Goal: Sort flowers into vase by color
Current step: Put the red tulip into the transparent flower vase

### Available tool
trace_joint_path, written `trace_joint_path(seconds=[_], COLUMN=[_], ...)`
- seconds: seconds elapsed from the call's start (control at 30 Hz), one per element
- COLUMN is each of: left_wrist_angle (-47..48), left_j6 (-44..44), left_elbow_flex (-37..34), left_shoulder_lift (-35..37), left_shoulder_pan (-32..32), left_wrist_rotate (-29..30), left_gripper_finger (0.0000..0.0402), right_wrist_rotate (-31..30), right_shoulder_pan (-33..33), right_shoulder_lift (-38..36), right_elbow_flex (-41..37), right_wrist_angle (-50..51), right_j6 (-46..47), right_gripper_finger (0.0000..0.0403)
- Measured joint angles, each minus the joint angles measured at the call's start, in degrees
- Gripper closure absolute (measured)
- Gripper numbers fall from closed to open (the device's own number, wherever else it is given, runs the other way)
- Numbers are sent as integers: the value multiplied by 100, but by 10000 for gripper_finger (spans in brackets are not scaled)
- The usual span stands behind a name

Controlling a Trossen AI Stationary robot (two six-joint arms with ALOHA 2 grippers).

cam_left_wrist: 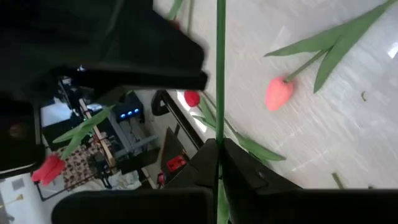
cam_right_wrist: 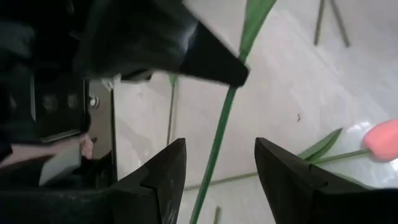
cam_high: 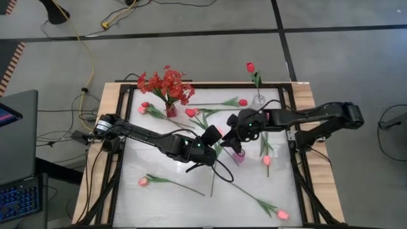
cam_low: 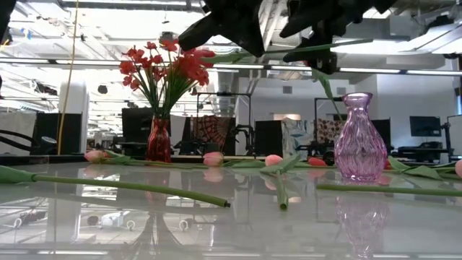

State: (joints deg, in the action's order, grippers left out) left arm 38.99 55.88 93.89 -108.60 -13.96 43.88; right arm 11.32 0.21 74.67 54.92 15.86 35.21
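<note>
A: How far along is the sorting?

B: Partly done, I'd judge. The small red glass vase [cam_high: 170,109] at the back of the table already holds a bushy spray of red blossoms [cam_high: 166,83], and the clear glass vase [cam_high: 259,100] near the back right holds one red tulip [cam_high: 250,67]. The ribbed purple glass vase [cam_low: 359,142] near the middle looks empty.

A: And the arms?

B: They meet over the centre. The left gripper [cam_left_wrist: 219,163] has its fingers pressed together on a thin green stem [cam_left_wrist: 219,74] of a tulip, held up above the table. The right gripper [cam_right_wrist: 216,177] sits just beside it with its fingers apart, the same stem passing between them without touching. It reads as a handover above the purple vase.

A: What is left?

B: Several pink tulips [cam_high: 143,181] lie loose across the surface: some at the front, others near the back by the red vase.

A: The surface and the room?

B: The glossy white tabletop [cam_high: 178,203] mirrors the vases and ceiling lights. Beyond it is an open workshop with desks, dark monitors and strip lighting; cables trail over the grey floor.
</note>
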Motion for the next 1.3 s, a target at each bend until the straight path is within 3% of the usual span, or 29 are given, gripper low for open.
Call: trace_joint_path(seconds=[0.37, 0.77, 1.07, 1.3], left_wrist_angle=[-2, -16, -33, 88], left_j6=[-104, -101, -143, -114], left_elbow_flex=[0, 0, 0, 0], left_shoulder_lift=[-1, -2, -2, -9], left_shoulder_pan=[7, 7, 7, 7], left_wrist_rotate=[-180, -155, -163, -214], left_gripper_finger=[401, 401, 400, 347], right_wrist_rotate=[80, 76, 56, 56], right_shoulder_pan=[0, -13, -41, -42], right_shoulder_lift=[292, 280, 280, 278], right_elbow_flex=[-2, -2, -2, -2], right_wrist_angle=[-464, -413, -366, -461], right_j6=[-367, -372, -438, -530], right_gripper_finger=[192, 313, 375, 385])
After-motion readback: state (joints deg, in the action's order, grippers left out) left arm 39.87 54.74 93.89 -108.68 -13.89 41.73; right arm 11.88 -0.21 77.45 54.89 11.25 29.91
